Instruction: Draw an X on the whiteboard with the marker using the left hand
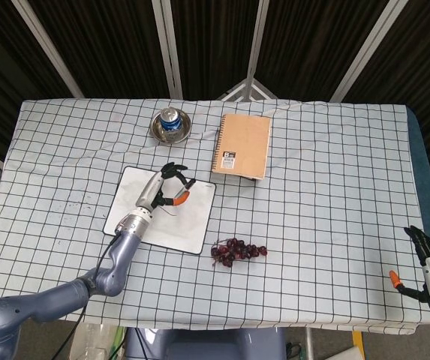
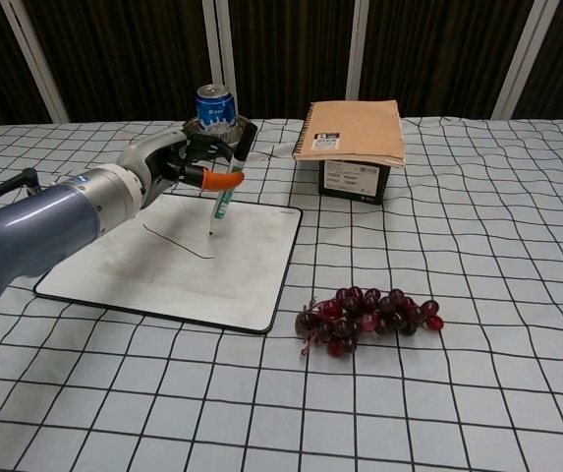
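A: Well, start at the left hand [image 2: 178, 165]. What is it doing?

B: It grips the marker [image 2: 224, 192] near the cap end, fingers wrapped round the barrel, tip pointing down over the upper middle of the whiteboard [image 2: 94, 275]. In the chest view the tip looks at or just above the surface; I cannot tell whether it touches.

A: And the board itself?

B: It lies flat on the checked cloth [image 2: 478, 246], with one dark stroke [image 2: 178, 242] already slanting across it. The marker tip sits just beside the right-hand end of that line, a little above it.

A: So the second stroke is the step in hand?

B: That is my reading. To do it well, I would set the tip down to the upper right of the existing line, then draw toward the lower left so the new stroke cuts through the middle of the first. Light, even pressure matters, as does keeping the marker steep so the tip does not skid or lift halfway.

A: Anything nearby to mind?

B: The can [image 2: 215, 107] in its metal bowl [image 1: 157, 133] stands just behind the hand, the notebook [image 2: 352, 133] further right, the grapes [image 2: 367, 315] off the board's right corner.

A: The right hand [image 1: 429, 274]?

B: At the table's near right edge, holding nothing, fingers apart.
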Action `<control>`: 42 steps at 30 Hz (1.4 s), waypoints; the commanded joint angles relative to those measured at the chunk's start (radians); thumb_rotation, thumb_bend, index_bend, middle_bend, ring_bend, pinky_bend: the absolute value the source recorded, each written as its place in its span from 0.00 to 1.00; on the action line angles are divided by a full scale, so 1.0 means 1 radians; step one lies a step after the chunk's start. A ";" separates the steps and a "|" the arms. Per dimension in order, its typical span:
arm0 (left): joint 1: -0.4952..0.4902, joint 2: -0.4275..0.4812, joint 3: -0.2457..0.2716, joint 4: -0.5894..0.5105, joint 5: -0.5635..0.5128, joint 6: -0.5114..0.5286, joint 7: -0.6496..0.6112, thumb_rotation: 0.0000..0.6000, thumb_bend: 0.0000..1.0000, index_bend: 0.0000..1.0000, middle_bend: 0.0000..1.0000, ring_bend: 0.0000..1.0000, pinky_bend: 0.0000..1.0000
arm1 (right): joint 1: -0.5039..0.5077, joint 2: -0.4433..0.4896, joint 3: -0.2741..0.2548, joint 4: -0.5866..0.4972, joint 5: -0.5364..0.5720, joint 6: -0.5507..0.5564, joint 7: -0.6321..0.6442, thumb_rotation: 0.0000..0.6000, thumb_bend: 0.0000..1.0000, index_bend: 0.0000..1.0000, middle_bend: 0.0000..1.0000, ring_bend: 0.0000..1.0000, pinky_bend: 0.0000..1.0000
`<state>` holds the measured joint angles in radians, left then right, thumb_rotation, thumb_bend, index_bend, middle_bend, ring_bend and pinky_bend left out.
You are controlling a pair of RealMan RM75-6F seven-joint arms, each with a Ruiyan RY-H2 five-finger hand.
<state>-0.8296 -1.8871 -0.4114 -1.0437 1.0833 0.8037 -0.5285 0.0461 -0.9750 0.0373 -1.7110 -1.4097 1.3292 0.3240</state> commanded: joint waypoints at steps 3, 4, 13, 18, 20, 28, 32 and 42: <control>-0.006 -0.009 -0.006 0.017 -0.003 -0.005 -0.002 1.00 0.55 0.72 0.19 0.00 0.00 | 0.000 -0.001 0.000 0.000 0.002 -0.001 -0.001 1.00 0.35 0.00 0.00 0.00 0.00; -0.008 -0.011 -0.007 0.022 -0.003 -0.006 -0.004 1.00 0.55 0.72 0.19 0.00 0.00 | 0.001 -0.001 0.000 0.000 0.003 -0.002 -0.001 1.00 0.35 0.00 0.00 0.00 0.00; -0.005 -0.012 -0.001 0.037 0.000 -0.016 -0.004 1.00 0.55 0.72 0.19 0.00 0.00 | 0.003 -0.001 0.001 0.000 0.007 -0.005 -0.004 1.00 0.35 0.00 0.00 0.00 0.00; 0.012 -0.004 0.008 0.032 -0.003 -0.012 -0.001 1.00 0.55 0.72 0.19 0.00 0.00 | 0.002 -0.002 0.001 0.000 0.004 -0.003 -0.005 1.00 0.35 0.00 0.00 0.00 0.00; 0.022 0.003 0.011 0.025 -0.005 -0.008 0.001 1.00 0.55 0.72 0.19 0.00 0.00 | 0.002 -0.002 0.001 -0.001 0.004 -0.002 -0.006 1.00 0.35 0.00 0.00 0.00 0.00; 0.081 0.053 0.033 -0.045 -0.011 0.021 0.016 1.00 0.55 0.72 0.19 0.00 0.00 | 0.001 -0.004 0.001 0.000 0.000 0.005 -0.013 1.00 0.35 0.00 0.00 0.00 0.00; 0.130 0.079 0.054 -0.091 -0.024 0.053 0.031 1.00 0.55 0.72 0.19 0.00 0.00 | -0.001 -0.005 0.004 0.001 0.002 0.011 -0.017 1.00 0.35 0.00 0.00 0.00 0.00; 0.217 0.157 0.084 -0.194 -0.041 0.096 0.053 1.00 0.55 0.72 0.19 0.00 0.00 | -0.004 -0.003 0.009 -0.003 0.006 0.020 -0.013 1.00 0.35 0.00 0.00 0.00 0.00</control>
<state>-0.6199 -1.7397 -0.3253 -1.2255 1.0419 0.8910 -0.4752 0.0425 -0.9781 0.0461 -1.7141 -1.4035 1.3487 0.3109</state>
